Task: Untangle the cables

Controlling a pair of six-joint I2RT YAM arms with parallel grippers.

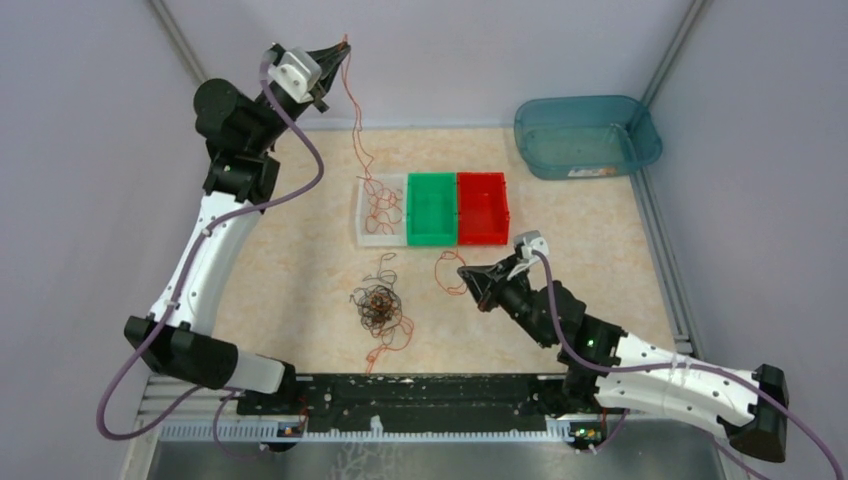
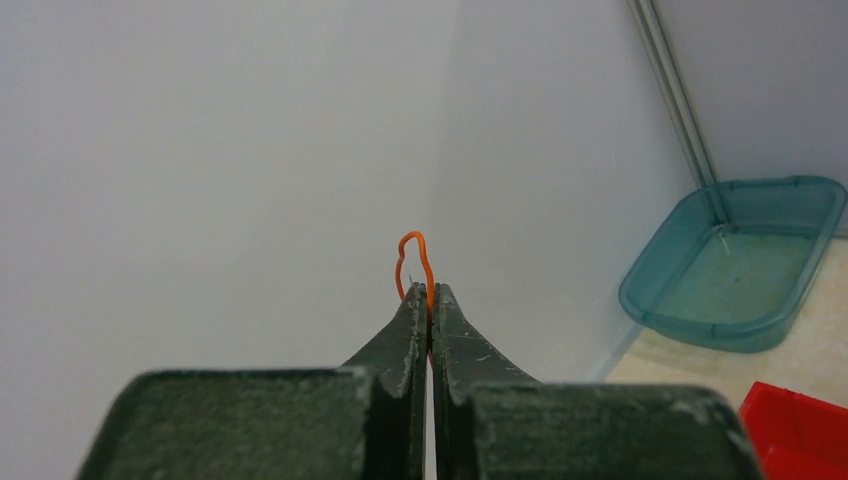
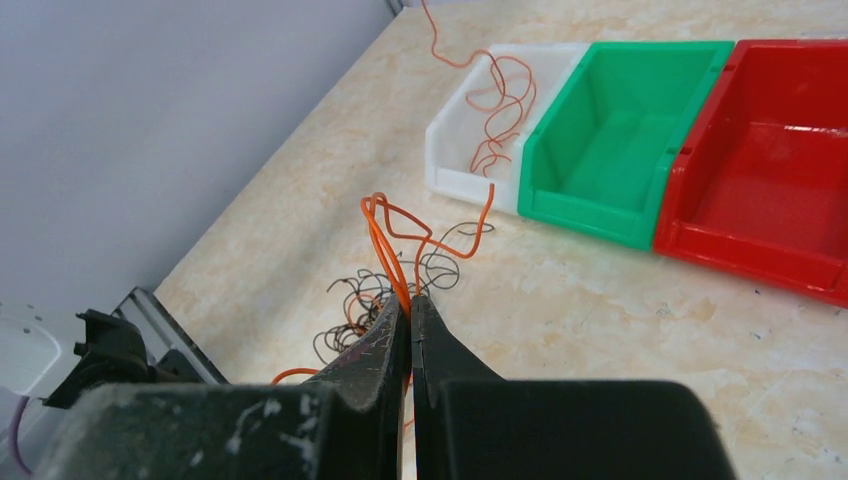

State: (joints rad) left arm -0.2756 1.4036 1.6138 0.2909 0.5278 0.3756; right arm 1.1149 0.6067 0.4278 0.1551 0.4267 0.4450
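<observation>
The left gripper [image 2: 431,290], raised high, was clamped on 1 orange wire [image 1: 352,110] trailing down into the white bin [image 1: 365,232], while the right gripper [image 3: 410,300] pinched a seemingly separate orange loop [image 3: 400,235] beside the dark tangle [image 1: 378,303] on the table [image 1: 560,300].

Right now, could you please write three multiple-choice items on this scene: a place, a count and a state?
1. The orange wire held by the left claw hangs down into: A the white bin; B a cup; C a drawer.
2. Small bins in the row: A two; B three; C five.
3. The right claw is: A wide open; B shut on an orange loop; C shut, empty.
Answers: 1 A, the wire trails into that bin. 2 B, white, green bin and red bin stand side by side. 3 B, its jaws pinch the loop.
</observation>
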